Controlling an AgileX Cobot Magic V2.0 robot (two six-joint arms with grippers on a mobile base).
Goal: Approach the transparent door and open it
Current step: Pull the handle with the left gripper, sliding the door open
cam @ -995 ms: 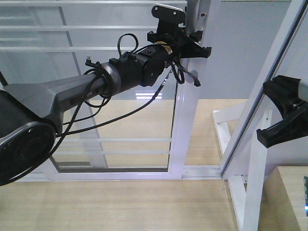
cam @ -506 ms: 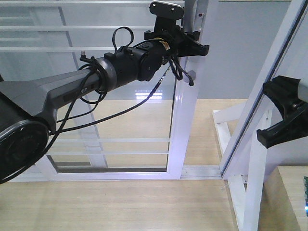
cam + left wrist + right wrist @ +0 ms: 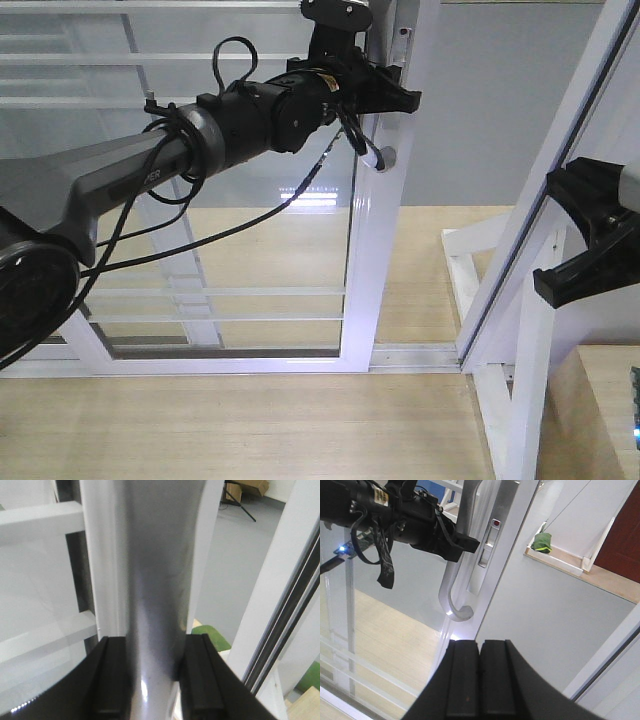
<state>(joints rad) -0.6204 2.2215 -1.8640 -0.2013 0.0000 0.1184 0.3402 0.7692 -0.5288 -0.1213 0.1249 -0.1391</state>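
Observation:
The transparent door [image 3: 372, 260] is a clear glass panel in a glossy white frame with thin white bars. Its curved grey handle [image 3: 451, 587] hangs beside a lock plate [image 3: 487, 547] on the right stile. My left gripper [image 3: 385, 95] is shut on this handle high up; in the left wrist view the grey handle [image 3: 155, 580] fills the space between the two black fingers [image 3: 112, 675]. My right gripper [image 3: 480, 647] is shut with nothing in it. It hangs apart from the door, to the right of the open gap, as a black shape [image 3: 585, 240].
A slanted white jamb post [image 3: 540, 200] stands right of the gap, with a low white frame [image 3: 470, 250] at its foot. Behind the door is another barred glass panel [image 3: 100, 60]. Beyond the opening lie grey floor, a green object [image 3: 541, 542] and a dark red door [image 3: 620, 530].
My left arm has drawn to the left with the handle in its grip. The door's right stile has slid left with it, so the gap to the jamb is wider. The right gripper has stayed put.

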